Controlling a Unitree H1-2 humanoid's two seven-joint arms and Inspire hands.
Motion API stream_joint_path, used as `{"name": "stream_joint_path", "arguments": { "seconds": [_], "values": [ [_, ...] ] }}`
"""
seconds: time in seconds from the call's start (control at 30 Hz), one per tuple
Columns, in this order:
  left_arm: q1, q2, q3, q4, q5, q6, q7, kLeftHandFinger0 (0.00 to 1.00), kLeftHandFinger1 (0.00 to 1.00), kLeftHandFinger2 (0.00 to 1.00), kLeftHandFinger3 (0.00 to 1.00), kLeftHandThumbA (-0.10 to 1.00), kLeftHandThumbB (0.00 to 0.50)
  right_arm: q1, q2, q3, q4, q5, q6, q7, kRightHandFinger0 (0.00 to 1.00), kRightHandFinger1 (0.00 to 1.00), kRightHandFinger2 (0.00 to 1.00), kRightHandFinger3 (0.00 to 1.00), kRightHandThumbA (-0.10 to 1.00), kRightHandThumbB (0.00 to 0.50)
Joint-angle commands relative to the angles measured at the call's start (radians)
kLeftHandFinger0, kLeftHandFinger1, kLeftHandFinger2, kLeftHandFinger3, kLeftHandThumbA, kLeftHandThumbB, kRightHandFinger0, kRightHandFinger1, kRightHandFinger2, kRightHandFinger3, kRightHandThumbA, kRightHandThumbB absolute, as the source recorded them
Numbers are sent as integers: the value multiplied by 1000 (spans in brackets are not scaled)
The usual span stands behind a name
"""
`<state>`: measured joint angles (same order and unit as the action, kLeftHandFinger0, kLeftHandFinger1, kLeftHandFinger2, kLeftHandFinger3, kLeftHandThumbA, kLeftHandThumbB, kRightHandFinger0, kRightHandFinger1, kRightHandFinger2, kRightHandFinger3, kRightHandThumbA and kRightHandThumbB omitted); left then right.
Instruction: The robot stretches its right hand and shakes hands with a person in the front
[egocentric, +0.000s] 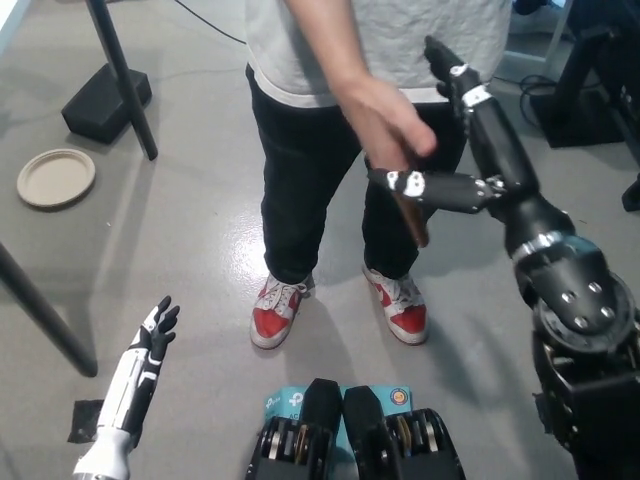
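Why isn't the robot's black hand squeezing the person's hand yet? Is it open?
Open. The right hand has its fingers spread apart, its thumb lying across the person's hand, nothing gripped. The left hand rests low.

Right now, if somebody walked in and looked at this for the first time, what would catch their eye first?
Probably the meeting of hands at upper centre: the black right hand is raised with fingers spread, its thumb lying across the person's hand, not yet closed around it. Next, the person's red and white shoes on the grey floor, mid-picture. The white left hand rests open at lower left.
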<state>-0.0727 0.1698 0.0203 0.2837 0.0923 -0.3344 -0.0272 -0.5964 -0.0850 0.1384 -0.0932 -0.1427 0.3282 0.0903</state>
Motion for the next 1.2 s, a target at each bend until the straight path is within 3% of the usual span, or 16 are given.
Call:
{"name": "stream_joint_path", "arguments": {
  "seconds": [0.0, 0.23, 0.33, 0.43, 0.57, 0.6, 0.7, 0.83, 0.87, 1.0, 1.17],
  "values": [
    [1, 6, 10, -42, 1, -31, 15, 1000, 1000, 1000, 1000, 1000, 64, -109, 2, 24, 89, -40, 34, 10, 1000, 1000, 1000, 1000, 1000, 389],
    [-1, 3, 14, -53, -10, -35, 12, 1000, 1000, 1000, 1000, 1000, 75, -230, 29, 18, 299, -21, 45, 11, 1000, 1000, 1000, 1000, 1000, 347],
    [11, 0, 13, -62, -1, -28, 18, 1000, 1000, 1000, 1000, 1000, 80, -259, 38, 15, 364, -12, 41, 11, 1000, 1000, 1000, 1000, 1000, 386],
    [9, 2, 15, -65, -11, -23, 12, 1000, 1000, 1000, 1000, 1000, 79, -303, 54, 22, 433, -44, 24, -29, 1000, 1000, 1000, 1000, 937, 366],
    [16, 8, 16, -69, -1, -28, 15, 1000, 1000, 1000, 1000, 1000, 86, -313, 98, 10, 421, -99, 6, -136, 1000, 1000, 1000, 1000, 426, 363],
    [26, 8, 14, -75, 5, -27, 16, 1000, 1000, 1000, 1000, 1000, 83, -301, 105, 13, 402, -116, -2, -154, 1000, 1000, 1000, 1000, 262, 340],
    [28, 7, 11, -72, 13, -28, 17, 1000, 1000, 1000, 1000, 1000, 92, -279, 115, 1, 378, -124, -14, -175, 1000, 1000, 1000, 1000, 23, 304],
    [38, 6, 12, -77, 11, -23, 15, 1000, 1000, 1000, 1000, 1000, 112, -254, 113, 12, 370, -144, -34, -181, 1000, 1000, 1000, 1000, -38, 251],
    [36, 5, 12, -76, 5, -29, 14, 1000, 1000, 1000, 1000, 1000, 98, -250, 113, 11, 368, -145, -39, -182, 1000, 1000, 1000, 1000, -51, 239],
    [43, 4, 4, -87, 22, -30, 15, 1000, 1000, 1000, 1000, 1000, 86, -220, 108, 12, 312, -154, -22, -176, 1000, 1000, 1000, 1000, -54, 218],
    [52, 5, 2, -108, 25, -6, 9, 1000, 1000, 1000, 1000, 1000, 114, -173, 107, 18, 207, -173, -13, -168, 1000, 1000, 1000, 1000, -1, 225]
  ]
}}
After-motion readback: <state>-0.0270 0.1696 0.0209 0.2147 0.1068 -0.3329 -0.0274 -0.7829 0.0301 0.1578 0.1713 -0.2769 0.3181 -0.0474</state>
